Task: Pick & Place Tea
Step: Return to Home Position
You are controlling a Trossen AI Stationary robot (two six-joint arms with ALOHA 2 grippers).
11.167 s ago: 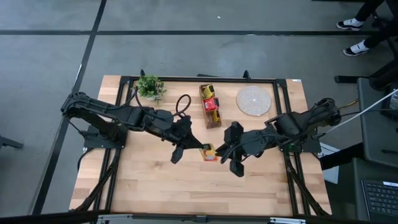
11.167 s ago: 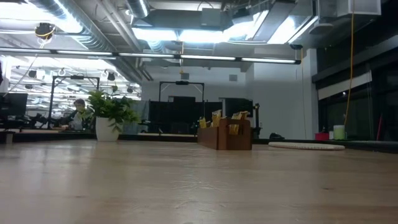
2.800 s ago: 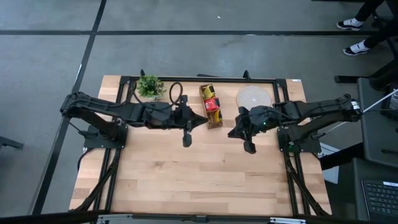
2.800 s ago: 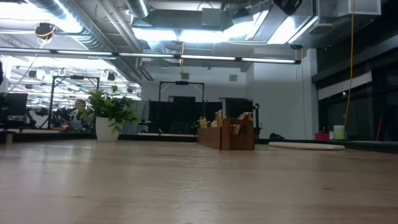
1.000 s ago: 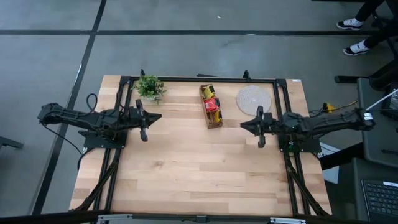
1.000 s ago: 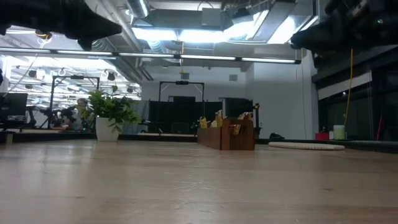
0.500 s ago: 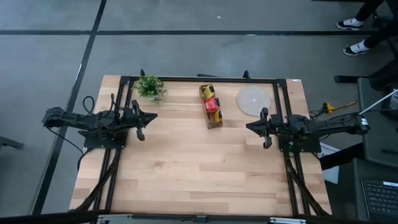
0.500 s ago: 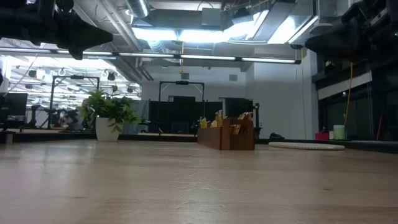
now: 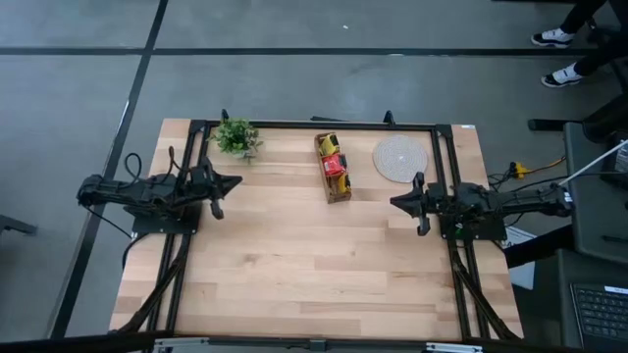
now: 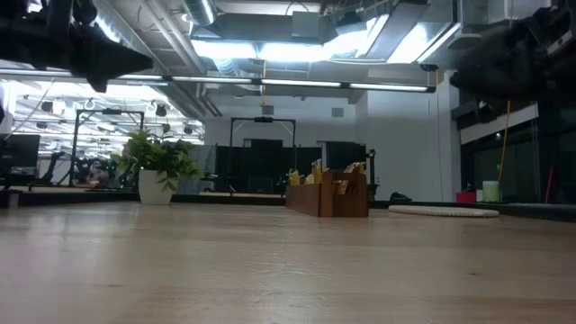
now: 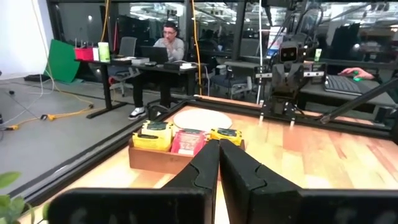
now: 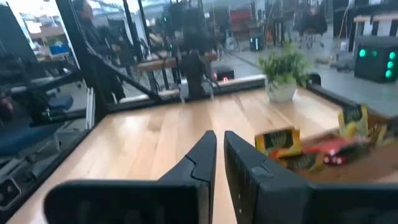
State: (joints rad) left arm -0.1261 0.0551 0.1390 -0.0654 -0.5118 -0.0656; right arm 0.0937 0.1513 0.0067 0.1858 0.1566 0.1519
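the tea (image 9: 332, 162) stands packed in the organizer (image 9: 340, 196), yellow and red sachets upright in its sections, at the far middle of the desk (image 9: 294, 265). we see no sachet loose anywhere around the organizer, so we judge the placing done and only the retreat home left. to do that well we would hold both arms high and draw them straight away from the organizer, so that no finger catches a sachet top or nudges the box, then settle each arm over its own base with nothing carried.

the left hand (image 11: 217, 147) hangs well apart from the organizer on its left, by the desk edge. its fingers are together and hold nothing, and it looks straight across at the tea. the right hand (image 12: 219, 135) hangs well apart from the organizer on its right, fingers likewise together and empty.

the mat (image 9: 400, 158) lies near the organizer on its right, just beyond the right hand. the plant (image 9: 237, 137) stands to the organizer's left, near the far edge. neither blocks an arm, as we judge it.
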